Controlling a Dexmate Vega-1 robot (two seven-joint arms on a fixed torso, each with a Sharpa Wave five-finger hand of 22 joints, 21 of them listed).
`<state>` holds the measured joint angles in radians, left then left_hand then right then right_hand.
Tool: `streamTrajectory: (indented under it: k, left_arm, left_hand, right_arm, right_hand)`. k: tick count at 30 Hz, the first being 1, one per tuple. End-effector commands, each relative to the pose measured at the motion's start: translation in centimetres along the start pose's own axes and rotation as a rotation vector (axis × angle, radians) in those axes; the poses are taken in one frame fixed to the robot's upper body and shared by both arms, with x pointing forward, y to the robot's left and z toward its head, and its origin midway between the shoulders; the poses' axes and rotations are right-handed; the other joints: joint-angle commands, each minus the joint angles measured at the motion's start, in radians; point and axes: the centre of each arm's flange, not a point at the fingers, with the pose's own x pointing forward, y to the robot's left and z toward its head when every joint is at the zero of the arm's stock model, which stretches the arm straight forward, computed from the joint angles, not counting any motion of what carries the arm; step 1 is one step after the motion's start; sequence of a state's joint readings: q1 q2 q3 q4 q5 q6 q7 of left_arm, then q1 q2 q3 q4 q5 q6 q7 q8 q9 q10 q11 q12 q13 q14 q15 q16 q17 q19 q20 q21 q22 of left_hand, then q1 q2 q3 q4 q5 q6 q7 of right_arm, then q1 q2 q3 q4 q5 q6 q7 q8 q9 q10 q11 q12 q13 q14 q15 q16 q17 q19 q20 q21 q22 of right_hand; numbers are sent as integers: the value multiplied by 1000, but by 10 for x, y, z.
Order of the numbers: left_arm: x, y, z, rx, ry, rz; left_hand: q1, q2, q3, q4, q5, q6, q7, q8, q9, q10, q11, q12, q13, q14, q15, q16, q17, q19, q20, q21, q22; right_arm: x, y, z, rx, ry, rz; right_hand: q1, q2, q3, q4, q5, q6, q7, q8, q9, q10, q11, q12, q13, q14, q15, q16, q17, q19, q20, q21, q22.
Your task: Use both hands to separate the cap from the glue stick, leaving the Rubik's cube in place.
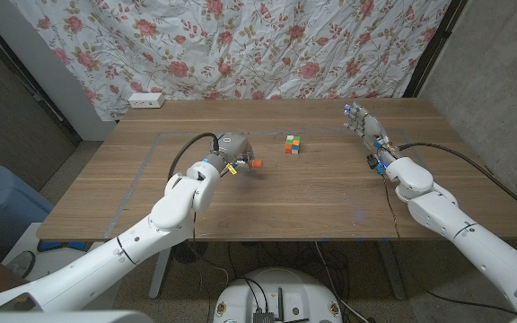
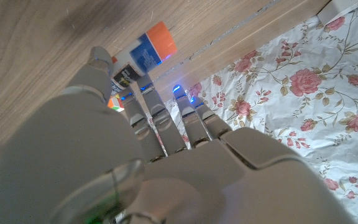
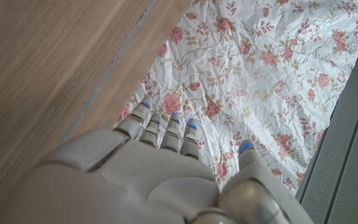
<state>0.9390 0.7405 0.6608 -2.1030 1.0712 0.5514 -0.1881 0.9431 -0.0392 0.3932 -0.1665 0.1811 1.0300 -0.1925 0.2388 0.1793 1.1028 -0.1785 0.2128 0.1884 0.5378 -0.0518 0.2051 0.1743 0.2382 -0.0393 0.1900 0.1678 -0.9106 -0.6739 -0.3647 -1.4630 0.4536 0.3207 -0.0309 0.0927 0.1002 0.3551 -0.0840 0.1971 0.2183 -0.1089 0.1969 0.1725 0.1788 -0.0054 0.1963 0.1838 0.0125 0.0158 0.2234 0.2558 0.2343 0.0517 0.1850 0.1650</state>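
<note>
Although your left hand (image 1: 230,152) already grips the glue stick (image 1: 250,164), fingers wrapped around its body, the orange cap (image 2: 162,35) is still seated on the end, so the separation itself is not yet done. The stick sits a little left of the table's centre, cap pointing toward 3 o'clock. Your right hand (image 1: 366,126) is well apart at about 2 o'clock, fingers spread and holding nothing; my guess is it must cross over to take the cap. The Rubik's cube (image 1: 292,144) stands untouched near centre, just at 1 o'clock from the cap, so keep clear of it. The wooden table (image 1: 330,197) carries a faint taped outline; a floral sheet (image 1: 267,45) hangs behind, with a white power strip (image 1: 145,100) at 11 o'clock.
</note>
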Motion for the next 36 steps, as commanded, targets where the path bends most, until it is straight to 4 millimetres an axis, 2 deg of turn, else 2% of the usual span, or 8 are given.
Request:
streamTrajectory:
  k: [1, 6, 10, 11, 14, 17, 23, 36]
  left_arm:
    - [6, 7, 10, -64, 24, 48]
    - [8, 8, 16, -101, 37, 65]
    - [10, 8, 19, -138, 51, 75]
    - [10, 8, 20, -142, 52, 78]
    - [11, 9, 22, -167, 61, 90]
    - [13, 9, 24, -191, 69, 106]
    - [17, 10, 27, -236, 74, 129]
    - [27, 8, 30, -353, 62, 164]
  left_hand:
    - [22, 33, -6, 0, 7, 111, 16, 6, 6, 52, -47, 0, 5, 13, -154, -3, 5, -4, -24, 0, 3]
    - [23, 35, -7, 0, 7, 114, 19, 5, 6, 56, -47, 0, 6, 14, -155, -3, 5, -5, -24, 0, 3]
    - [23, 35, -9, 0, 7, 113, 19, 3, 6, 58, -47, -1, 6, 14, -155, -3, 5, -4, -23, 0, 3]
    - [23, 35, -9, 0, 7, 113, 20, 3, 6, 58, -47, -1, 6, 14, -155, -3, 5, -4, -23, 0, 3]
    - [23, 36, -10, 0, 7, 113, 19, 2, 6, 59, -47, -1, 6, 15, -155, -3, 5, -5, -22, 0, 3]
    - [23, 36, -11, 0, 7, 113, 20, 1, 6, 61, -47, -1, 6, 15, -154, -4, 5, -5, -22, 0, 3]
    - [23, 36, -13, 0, 7, 114, 21, -1, 6, 62, -47, -2, 6, 14, -154, -5, 5, -5, -22, 0, 3]
    - [24, 39, -18, 0, 8, 116, 28, -5, 7, 66, -47, -4, 6, 15, -153, -6, 5, -5, -19, 0, 3]
  right_arm:
    - [-3, 6, 18, -96, -21, 37]
    - [-1, 9, 26, -156, -15, 75]
    - [1, 9, 29, -188, -14, 107]
    - [1, 9, 29, -198, -15, 117]
    - [2, 10, 33, -226, -15, 137]
    - [4, 11, 36, -243, -20, 157]
    - [5, 11, 44, -304, -29, 192]
    - [0, 17, 63, -460, -52, 250]
  right_hand:
    - [17, -5, 6, -13, 0, 16, 2, 9, 4, 14, 2, 6, 2, 4, 0, -2, -1, 9, -1, 4, 2]
    - [40, -10, 15, -33, -1, 11, -4, 6, 5, 23, 0, 8, 3, 7, 3, -3, -6, 11, -2, 3, 2]
    - [115, -4, 50, -82, -5, 31, -15, 12, 7, 27, -4, 6, 6, 9, 10, -6, -18, 7, -6, 0, 1]
    - [124, -4, 54, -87, -5, 34, -20, 13, 7, 29, -4, 6, 6, 10, 11, -6, -20, 8, -6, 1, 1]
    - [140, -6, 61, -94, -5, 39, -23, 15, 8, 35, -2, 8, 6, 11, 15, -6, -22, 8, -2, 1, 1]
    - [164, -12, 69, -101, -5, 40, -25, 14, 8, 40, -2, 9, 8, 12, 24, -6, -25, 7, 14, 0, 2]
    - [189, -22, 77, -106, -3, 39, -24, 14, 10, 50, -2, 11, 9, 11, 31, -7, -27, 8, 29, 1, 2]
    - [230, -82, 73, -109, -9, 43, -27, 17, 12, 80, -14, 20, 13, 22, 34, -1, -29, 13, 39, 2, 2]
